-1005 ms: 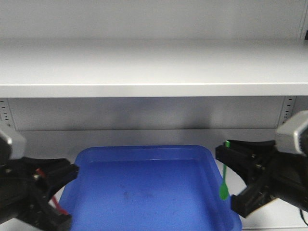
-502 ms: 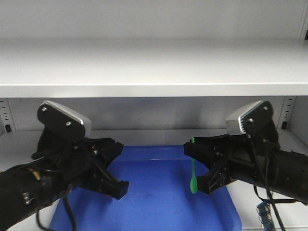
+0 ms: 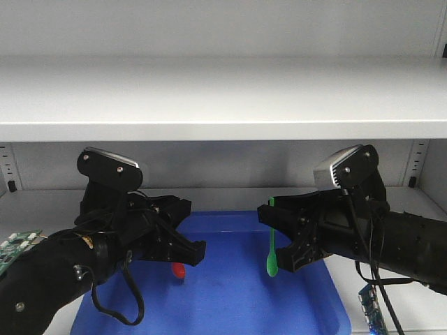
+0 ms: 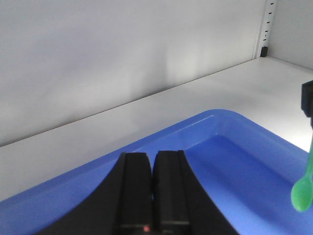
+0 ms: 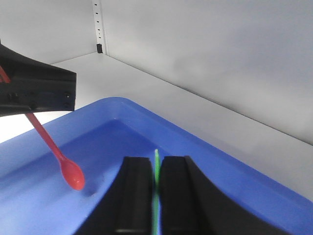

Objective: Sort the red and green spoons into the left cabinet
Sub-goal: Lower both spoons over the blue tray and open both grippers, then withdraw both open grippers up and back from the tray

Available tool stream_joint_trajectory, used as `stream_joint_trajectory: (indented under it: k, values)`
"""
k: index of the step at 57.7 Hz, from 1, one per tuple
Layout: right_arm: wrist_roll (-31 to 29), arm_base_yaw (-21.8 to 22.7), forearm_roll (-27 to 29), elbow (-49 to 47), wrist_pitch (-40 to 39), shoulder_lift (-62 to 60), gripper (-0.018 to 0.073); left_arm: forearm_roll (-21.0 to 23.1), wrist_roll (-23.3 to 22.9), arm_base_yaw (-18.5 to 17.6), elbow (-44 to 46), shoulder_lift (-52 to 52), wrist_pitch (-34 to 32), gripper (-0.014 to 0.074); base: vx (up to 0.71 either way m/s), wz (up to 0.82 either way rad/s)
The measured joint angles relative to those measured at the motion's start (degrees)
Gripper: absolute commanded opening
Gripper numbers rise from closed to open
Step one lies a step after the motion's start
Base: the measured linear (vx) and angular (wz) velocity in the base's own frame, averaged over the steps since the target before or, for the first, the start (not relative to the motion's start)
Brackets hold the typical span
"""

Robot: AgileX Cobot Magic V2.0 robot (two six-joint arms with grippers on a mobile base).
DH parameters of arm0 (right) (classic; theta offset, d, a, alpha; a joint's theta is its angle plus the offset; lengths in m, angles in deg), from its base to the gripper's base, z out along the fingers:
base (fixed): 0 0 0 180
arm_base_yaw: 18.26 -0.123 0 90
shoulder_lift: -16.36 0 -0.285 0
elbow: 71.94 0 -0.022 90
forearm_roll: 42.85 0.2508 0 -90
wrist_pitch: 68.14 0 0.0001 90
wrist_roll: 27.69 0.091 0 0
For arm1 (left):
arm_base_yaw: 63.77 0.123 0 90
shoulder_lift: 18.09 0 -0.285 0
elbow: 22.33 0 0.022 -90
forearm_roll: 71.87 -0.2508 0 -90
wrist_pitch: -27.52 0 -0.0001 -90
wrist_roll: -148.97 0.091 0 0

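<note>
Over the blue tray point(image 3: 230, 300) on the left cabinet point(image 4: 98, 132) shelf, both arms are now brought in from the tray's sides, so release looks near. The red spoon point(image 3: 179, 271) is clamped in the left gripper point(image 3: 187, 230), bowl hanging over the tray; the green spoon point(image 3: 271, 261) is pinched by the right gripper point(image 3: 271, 237), bowl down

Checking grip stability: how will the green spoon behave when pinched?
Probably very light: the green spoon hangs from the right gripper by its thin handle alone. Likely bendy, and apt to pivot or slip, with only that slender handle clamped.
</note>
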Motion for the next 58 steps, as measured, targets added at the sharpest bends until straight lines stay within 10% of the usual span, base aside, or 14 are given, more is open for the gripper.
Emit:
stream_joint_trajectory:
  k: [12, 25, 46, 58]
  values:
    - [0.00, 0.00, 0.00, 0.00, 0.19, 0.00, 0.0610, 0.00, 0.00, 0.00, 0.00, 0.00, 0.26, 0.0472, 0.00, 0.00]
    - [0.00, 0.00, 0.00, 0.00, 0.20, 0.00, 0.0651, 0.00, 0.00, 0.00, 0.00, 0.00, 0.57, 0.0615, 0.00, 0.00]
    - [0.36, 0.00, -2.89, 0.00, -0.06, -1.49, 0.0500, -2.08, 0.33, 0.00, 0.00, 2.92, 12.33, 0.0477, 0.00, 0.00]
    - [8.03, 0.00, -14.57, 0.00, 0.35, -6.36, 0.0218, -2.64, 0.92, 0.00, 0.00, 5.56, 24.74, 0.0148, 0.00, 0.00]
